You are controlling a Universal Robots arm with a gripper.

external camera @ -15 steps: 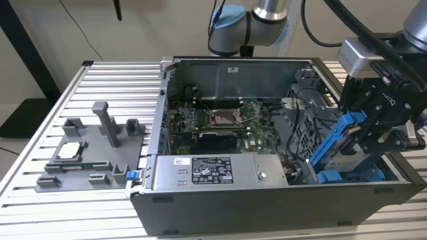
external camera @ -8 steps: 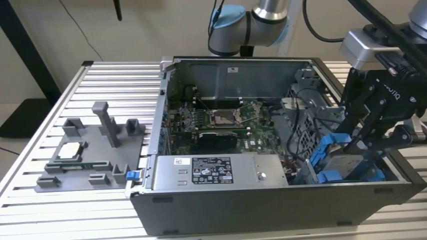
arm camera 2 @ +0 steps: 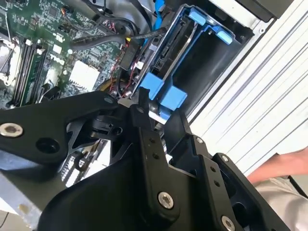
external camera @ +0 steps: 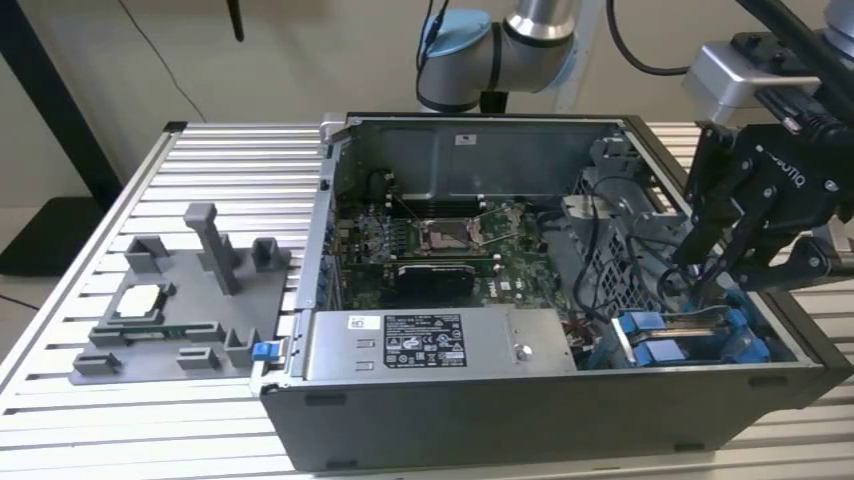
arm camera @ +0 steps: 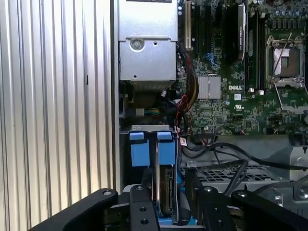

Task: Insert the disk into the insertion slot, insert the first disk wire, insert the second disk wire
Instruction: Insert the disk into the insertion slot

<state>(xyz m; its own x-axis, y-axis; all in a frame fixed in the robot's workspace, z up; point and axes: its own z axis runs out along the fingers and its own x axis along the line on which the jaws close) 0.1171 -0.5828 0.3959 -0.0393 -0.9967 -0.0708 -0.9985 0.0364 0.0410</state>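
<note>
Your gripper (external camera: 711,282) hangs over the corner of the open computer case (external camera: 534,425) at the exterior view's right and reaches down toward the grey drive cage. In the first wrist view its 2 black fingers (arm camera: 192,190) stand 1 on each side of the disk (arm camera: 166,192), clear of it, so they look open, not closed on the disk. The disk stands on its edge and sits partly down in the insertion slot (external camera: 663,352), with 2 blue tabs (arm camera: 139,151) just past it (they are side by side). In the second wrist view the tip of 1 finger is right at a blue tab. Black wires (arm camera: 226,156) lie loose near the cage, by the green board (external camera: 441,240). You cannot tell from here if any wire is plugged into the disk. The grey box with the label (external camera: 441,345) lies next to the slot, toward the exterior view's left. The case rests on a ribbed metal table (external camera: 227,150). A grey holder (external camera: 200,300) with a square chip (external camera: 140,300) sits beside the case. A person's hand (arm camera 2: 281,166) shows past the table's edge in the second wrist view.
</note>
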